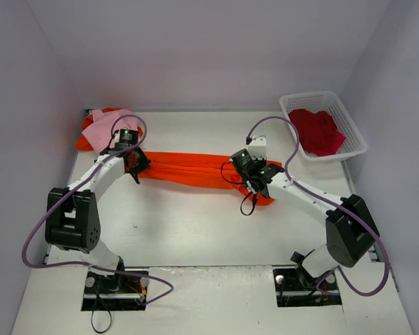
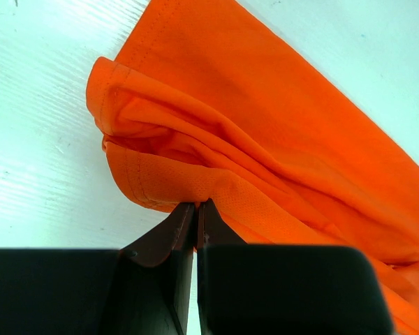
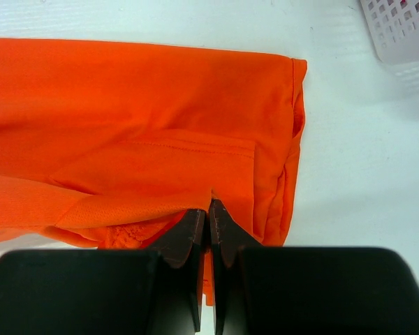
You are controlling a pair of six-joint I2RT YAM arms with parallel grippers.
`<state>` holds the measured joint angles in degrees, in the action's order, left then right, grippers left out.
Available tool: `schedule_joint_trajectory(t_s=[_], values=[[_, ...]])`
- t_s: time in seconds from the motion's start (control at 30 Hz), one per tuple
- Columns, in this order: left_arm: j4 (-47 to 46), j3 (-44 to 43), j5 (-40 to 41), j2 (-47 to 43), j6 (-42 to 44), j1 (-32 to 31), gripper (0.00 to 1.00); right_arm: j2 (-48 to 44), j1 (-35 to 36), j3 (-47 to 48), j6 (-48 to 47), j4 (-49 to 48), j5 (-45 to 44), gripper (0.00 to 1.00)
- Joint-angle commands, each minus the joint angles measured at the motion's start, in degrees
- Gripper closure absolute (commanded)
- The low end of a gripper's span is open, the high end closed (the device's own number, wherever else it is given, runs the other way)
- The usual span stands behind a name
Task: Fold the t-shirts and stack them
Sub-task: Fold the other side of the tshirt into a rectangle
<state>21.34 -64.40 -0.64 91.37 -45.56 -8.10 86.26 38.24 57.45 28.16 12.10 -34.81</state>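
My left gripper [image 2: 196, 206] and right gripper [image 3: 209, 204] each pinch the orange t-shirt [image 1: 195, 167], stretched at centre. Only overhead shows the pink t-shirt [image 1: 101, 124] at ten o'clock — crimson t-shirt [image 1: 320, 131] in the basket [image 1: 355, 134] at two.

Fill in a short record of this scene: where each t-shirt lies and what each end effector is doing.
orange t-shirt: stretched as a band across the table
pink t-shirt: bunched at the far-left corner
red t-shirt: crumpled inside the white basket, far right
left end effector: shut on the orange t-shirt's left end
right end effector: shut on its right end
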Motion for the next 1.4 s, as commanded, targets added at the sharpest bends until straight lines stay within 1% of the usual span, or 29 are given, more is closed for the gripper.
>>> schedule_joint_trajectory(t_s=[0.0, 0.17, 0.57, 0.97, 1.37], values=[[-2.1, -3.4, -0.8, -1.1, 0.8, 0.6, 1.0, -0.8, -0.6, 3.2, -1.2, -1.7, -1.3, 1.0], [-1.7, -4.2, -0.8, -2.1, 1.2, 0.7, 1.0, -3.4, -0.8, 3.8, -2.1, -1.7, -1.1, 1.0], [-0.2, -7.5, -0.6, -2.3, 1.1, 0.7, 1.0, -4.7, -2.3, 5.6, -3.9, -1.7, -1.1, 1.0], [-0.1, -8.4, -0.6, -1.4, 1.2, 0.7, 1.0, -1.7, -5.6, 6.8, -5.2, -2.3, -0.3, 1.0], [-0.3, -9.6, -0.7, 0.6, 1.4, 1.1, 1.0, 2.2, -9.2, 7.4, -6.6, -5.2, 3.2, 1.0]])
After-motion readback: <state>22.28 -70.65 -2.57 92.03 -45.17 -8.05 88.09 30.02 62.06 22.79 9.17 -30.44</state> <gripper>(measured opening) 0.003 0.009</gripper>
